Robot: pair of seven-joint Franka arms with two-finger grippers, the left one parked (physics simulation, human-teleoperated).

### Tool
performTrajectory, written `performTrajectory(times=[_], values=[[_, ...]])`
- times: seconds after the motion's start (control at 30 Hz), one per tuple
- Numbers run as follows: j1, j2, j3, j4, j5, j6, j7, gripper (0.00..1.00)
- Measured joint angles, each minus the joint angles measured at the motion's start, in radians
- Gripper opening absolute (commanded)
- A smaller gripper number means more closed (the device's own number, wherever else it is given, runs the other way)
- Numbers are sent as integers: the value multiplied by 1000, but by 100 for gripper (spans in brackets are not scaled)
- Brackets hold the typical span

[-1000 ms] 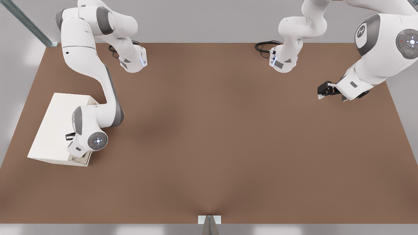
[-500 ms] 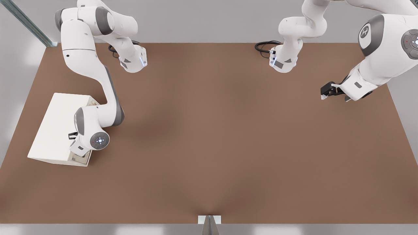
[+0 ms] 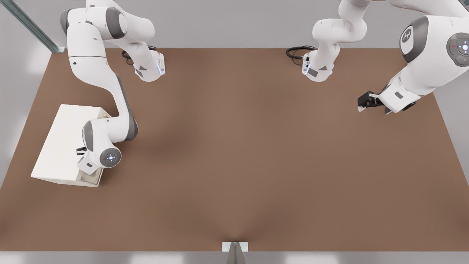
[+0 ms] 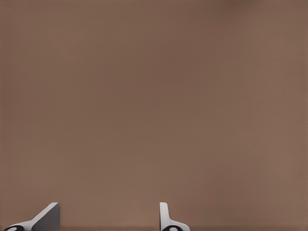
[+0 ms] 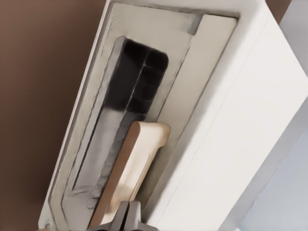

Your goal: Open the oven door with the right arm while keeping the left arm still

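From the front view I've got the right arm (image 3: 110, 95) bent down over the oven (image 3: 64, 143), which sits on the brown table (image 3: 234, 154) toward the front view's left. The gripper (image 3: 81, 163) is tucked under the wrist at the oven's front edge, and I can't make out its fingers from here; the oven door (image 3: 89, 179) only shows as a thin cream strip just below it. Over on the right wrist view it's way clearer: the door (image 5: 96, 144) with its dark glass window (image 5: 132, 82) looks to be flush against the white body, though I can't say for certain. The tan handle (image 5: 132, 168) runs down behind the jaws, which are pinched together on nothing at its near end.
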Motion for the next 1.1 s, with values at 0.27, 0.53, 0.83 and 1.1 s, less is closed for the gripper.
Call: performTrajectory(times=[0.27, 0.53, 0.83, 1.1], values=[[8, -3, 3, 2, 5, 2, 7, 21], [111, 32, 4, 317, 139, -129, 13, 100], [-96, -239, -14, 410, 673, -269, -66, 100], [-96, -296, -17, 338, 743, -280, -119, 100]])
